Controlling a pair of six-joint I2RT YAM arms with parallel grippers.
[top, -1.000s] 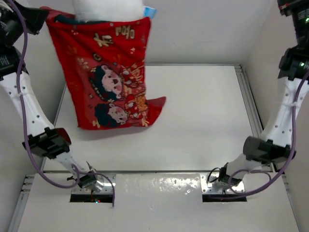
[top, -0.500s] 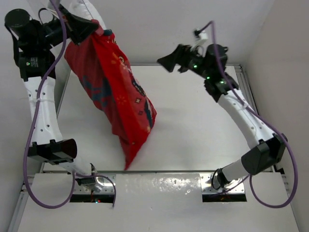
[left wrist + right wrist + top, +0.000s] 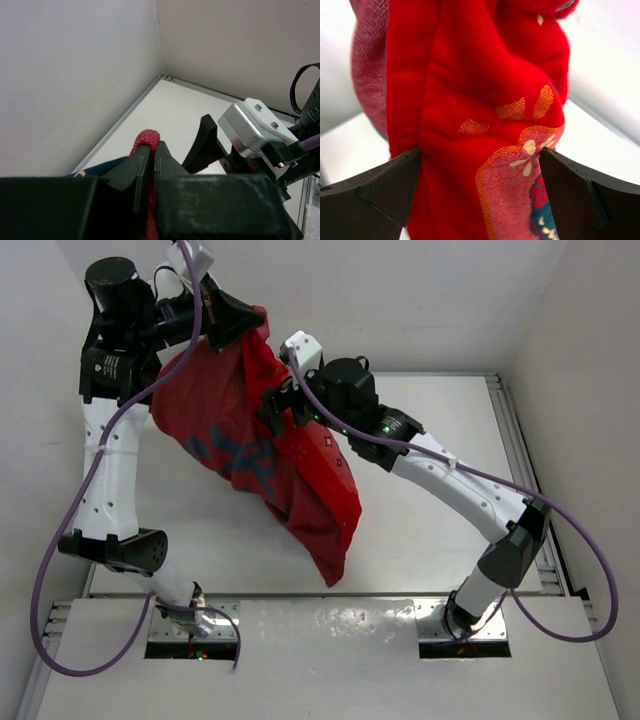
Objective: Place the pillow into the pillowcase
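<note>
The pillowcase (image 3: 270,455) hangs below our left hand (image 3: 152,146), which pinches its top edge. No pillow shows; we judge it is inside. Our right hand (image 3: 480,190) is spread wide around the fabric, not gripping. Next we close there and shake. Beneath us lies the white tabletop (image 3: 430,530), with white walls (image 3: 400,300) around.

Left gripper (image 3: 151,148) pinching the pillowcase (image 3: 146,136).
Its jaws were closed on a red fold; the right arm (image 3: 257,131) hung just right of it, over the white table (image 3: 170,107).
</note>
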